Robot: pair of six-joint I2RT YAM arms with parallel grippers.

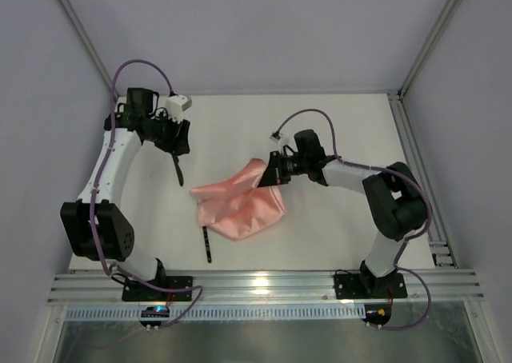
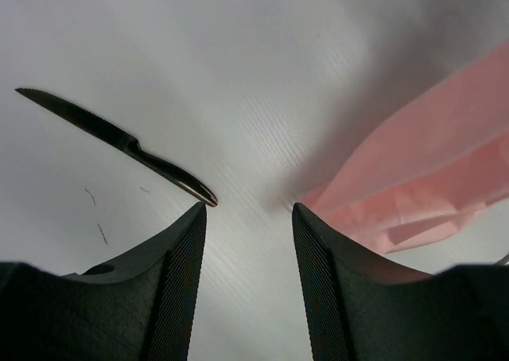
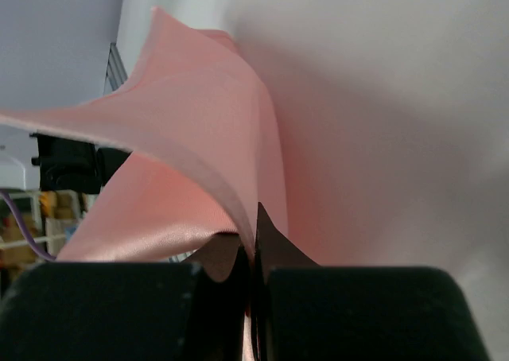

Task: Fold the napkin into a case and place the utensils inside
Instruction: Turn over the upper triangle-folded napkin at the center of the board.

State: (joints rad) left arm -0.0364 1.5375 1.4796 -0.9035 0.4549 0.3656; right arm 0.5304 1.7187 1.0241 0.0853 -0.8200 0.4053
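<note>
Hovering toward the far-left corner of the table, my left gripper has its jaws parted and nothing between them, only bare surface. I judge it is parked there to stay out of the fold while keeping a utensil in reach.

Knife: flat on the table just beside my left fingertips, handle end nearest them, serrated blade pointing away. Not touched.

Second utensil: lies nearer the near edge, just beside the napkin's left side. Too small to tell its tines.

Napkin: mid-table, loosely bunched, partly doubled over itself. No pocket edge shows, so by my judgement the case is not yet formed.

Right gripper: jaws clenched on the napkin's far-right edge, raising it off the table. The cloth peaks at my grip and drapes down leftward. I hold it high, I judge, so the layer can be carried over the rest without dragging.
</note>
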